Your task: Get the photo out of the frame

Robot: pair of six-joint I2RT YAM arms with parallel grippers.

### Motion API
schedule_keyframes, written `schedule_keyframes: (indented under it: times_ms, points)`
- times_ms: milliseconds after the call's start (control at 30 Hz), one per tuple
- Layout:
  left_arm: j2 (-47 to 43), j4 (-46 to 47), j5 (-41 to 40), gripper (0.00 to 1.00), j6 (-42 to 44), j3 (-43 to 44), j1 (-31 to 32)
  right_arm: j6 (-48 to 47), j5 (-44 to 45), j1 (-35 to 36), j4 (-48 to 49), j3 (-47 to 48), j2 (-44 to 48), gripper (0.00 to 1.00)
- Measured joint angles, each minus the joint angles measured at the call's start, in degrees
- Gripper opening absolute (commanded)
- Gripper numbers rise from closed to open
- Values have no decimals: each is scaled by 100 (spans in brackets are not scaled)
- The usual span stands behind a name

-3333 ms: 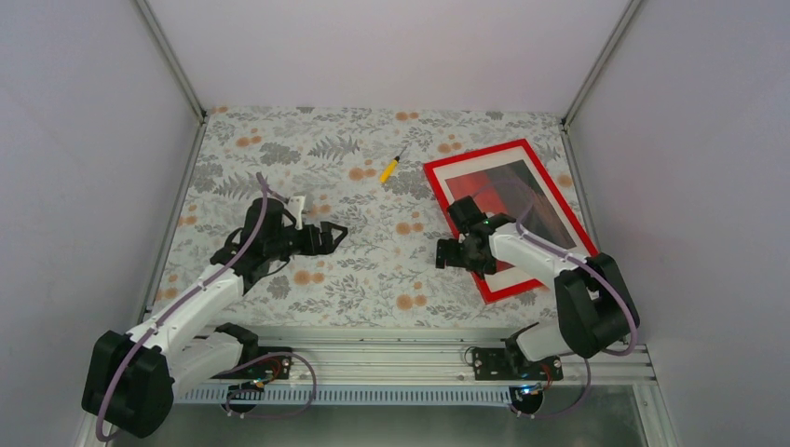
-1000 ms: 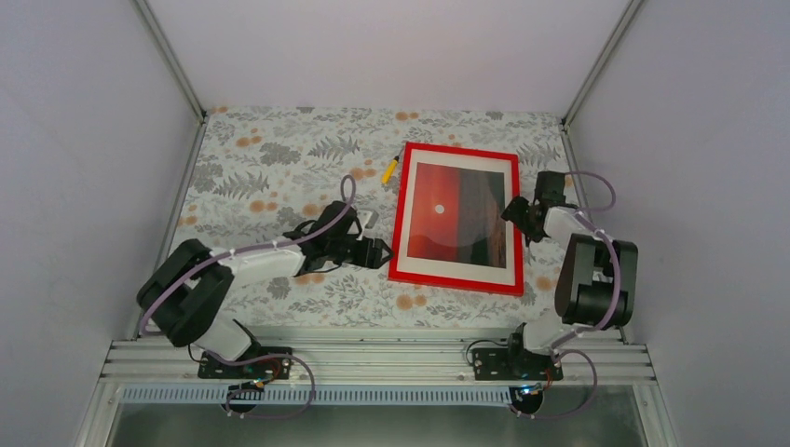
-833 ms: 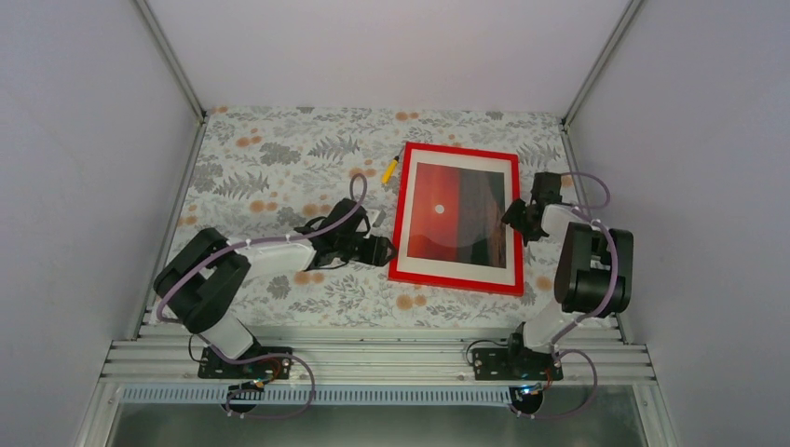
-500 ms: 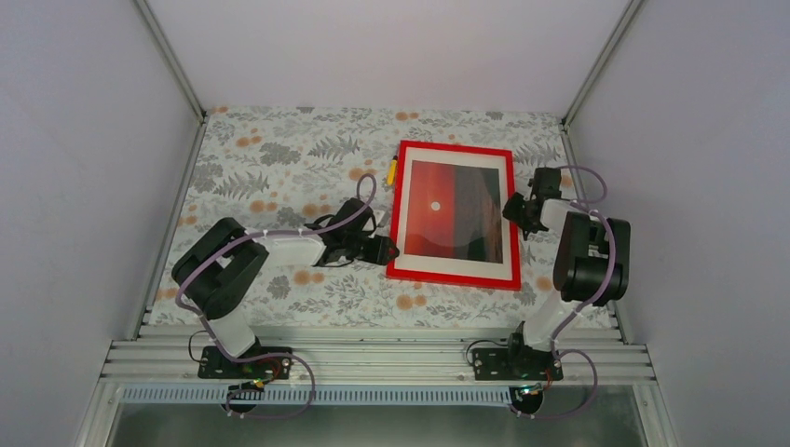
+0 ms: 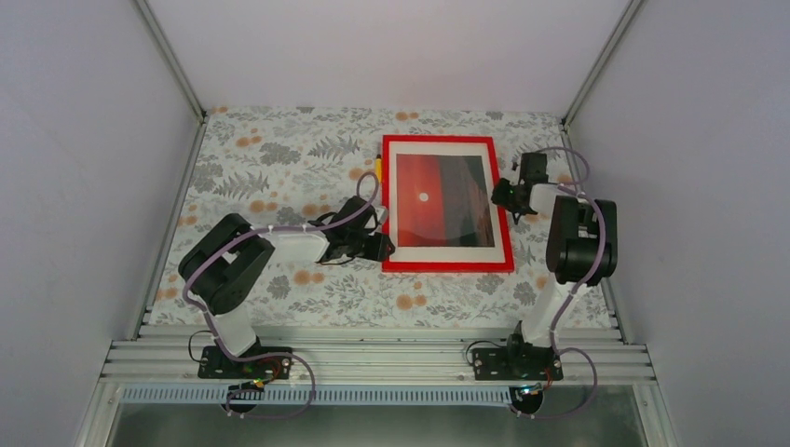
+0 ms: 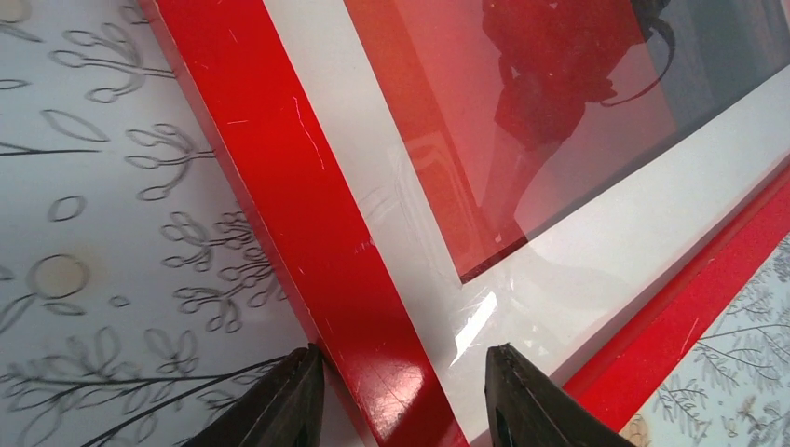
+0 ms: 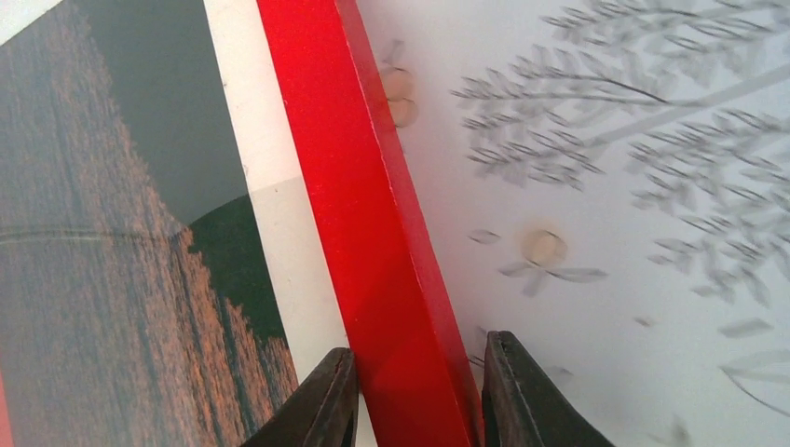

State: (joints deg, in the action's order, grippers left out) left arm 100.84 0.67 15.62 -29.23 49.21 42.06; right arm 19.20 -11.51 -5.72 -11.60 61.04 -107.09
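Note:
The red frame (image 5: pixel 447 264) lies flat on the floral cloth at mid-table, glass side up. The photo (image 5: pixel 438 191) sits inside it, a red sunset with a small white sun and a white border. My left gripper (image 5: pixel 384 248) is at the frame's lower left rim. In the left wrist view its jaws straddle that rim (image 6: pixel 307 205): one finger touches the outer edge, the other stands over the white border with a gap, so it is open. My right gripper (image 5: pixel 501 196) is at the right rim, and in the right wrist view both fingers press that red rim (image 7: pixel 363 186).
A sliver of the yellow-handled tool (image 5: pixel 376 171) peeks out at the frame's left edge. White enclosure walls close in the back and both sides. The aluminium rail (image 5: pixel 373 358) with the arm bases runs along the near edge. Floral cloth (image 5: pixel 279 158) covers the table.
The frame has slid left and turned square to the table. The left arm reached in to its lower left rim. Both grippers' jaws have narrowed, the right one closing onto the rim.

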Motion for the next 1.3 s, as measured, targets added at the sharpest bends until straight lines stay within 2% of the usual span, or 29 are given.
schedule_keyframes:
  times_ms: [433,700,1100,1300]
  points:
    - [-852,-310,-295,44,22,-791,-586,-44,-144,1003,-2,660,-511,27]
    - [-1335,-522,-389,44,22,-1180,-715,44,-144,1419,-50,946,-713,27]
    - [-1884,-675,-492,44,-11,-1510,-997,350,-205,1709,-76,1014,-761,28]
    - [-1884,-658,-492,44,9,-1510,-1084,468,-243,1731,46,780,-610,33]
